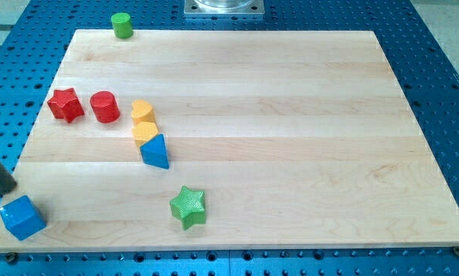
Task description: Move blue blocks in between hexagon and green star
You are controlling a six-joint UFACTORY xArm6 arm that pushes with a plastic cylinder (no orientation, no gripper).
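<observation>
The pale wooden worktop (290,92) fills most of the view and carries all eight blocks. I have no hand, only a dark rod entering from the view's left edge; my tip (14,186) sits just above the blue cube (22,217) at the bottom left corner, so close I cannot tell whether they touch. It grasps nothing.

Two blue blocks: that cube and a blue triangle (155,151), which touches the yellow hexagon (144,133) above it. A second yellow block (142,111) adjoins the hexagon. The green star (188,206) lies near the triangle, toward the view's bottom. Two reds, a red star (65,104) and a red cylinder (104,106), stand side by side. A green cylinder (122,25) sits at the board's top edge.
</observation>
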